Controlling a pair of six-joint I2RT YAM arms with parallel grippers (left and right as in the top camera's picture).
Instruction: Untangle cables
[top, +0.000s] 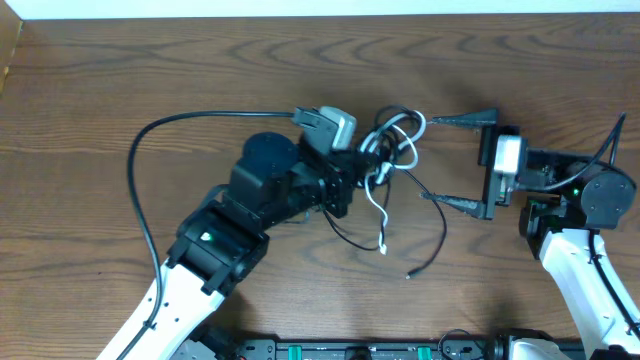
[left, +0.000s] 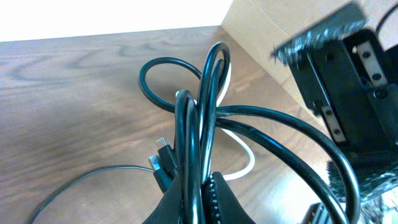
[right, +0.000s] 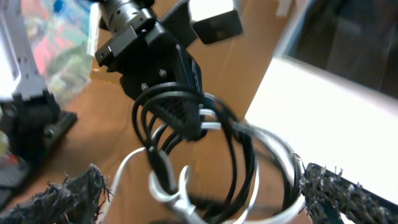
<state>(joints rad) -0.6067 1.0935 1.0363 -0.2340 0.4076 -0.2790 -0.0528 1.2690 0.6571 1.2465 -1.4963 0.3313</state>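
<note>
While bunched in left end effector (left: 198, 196), cables (left: 211, 87): black loops; 1 white

Overhead view: bright, even light from above. The table (top: 100, 80) grain is sharp, with faint soft shadows beside the cables (top: 392, 148). Left wrist view: the top strip is blown out white, near cords are crisp, and the right edge is soft. Right wrist view: smeared with motion blur, background defocused, white area overexposed.

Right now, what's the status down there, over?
Left gripper shut on cables, bundle lifted. Right gripper open, facing the bundle. Cables tangled, loose ends trailing to the table. No obstruction seen.
</note>
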